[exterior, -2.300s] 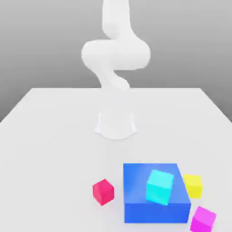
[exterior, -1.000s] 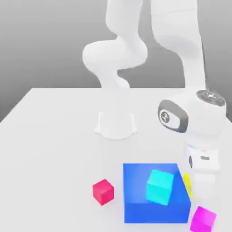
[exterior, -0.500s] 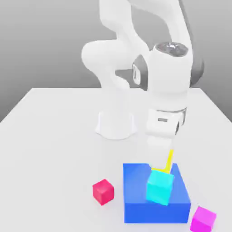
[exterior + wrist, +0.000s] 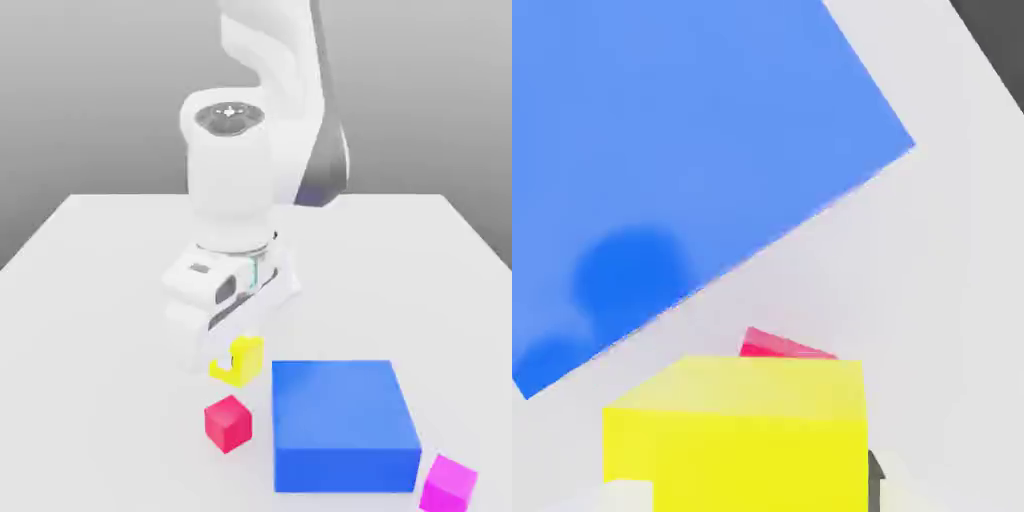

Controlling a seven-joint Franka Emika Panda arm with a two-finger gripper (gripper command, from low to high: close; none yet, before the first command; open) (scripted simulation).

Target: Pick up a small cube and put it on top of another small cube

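You have the first half of the job done, as far as the pictures show: the yellow cube (image 4: 250,364) is pinched between the two fingers of the gripper (image 4: 234,358), and it looks to be up off the table (image 4: 100,370). What is left for you is the stacking. The red cube (image 4: 229,425) sits on the table with nothing on it, and in the exterior view your yellow cube appears just above it, with a gap between the two. In the hand view a strip of red shows past the yellow cube's edge, so I judge that you are close but perhaps not squarely over the target; exactly how far off, you cannot tell from here. You probably need to finish centring, line up the faces, lower gently, let go and back away straight up. As for the rest, the big blue block (image 4: 345,410) lies beside the red cube, toward the exterior view's right, with a gap between them, and it is the main thing you could clip if you swing wide or come down off line. The magenta cube (image 4: 448,487) is on the far side of that block from the red one, well apart from your target, and should not trouble you.
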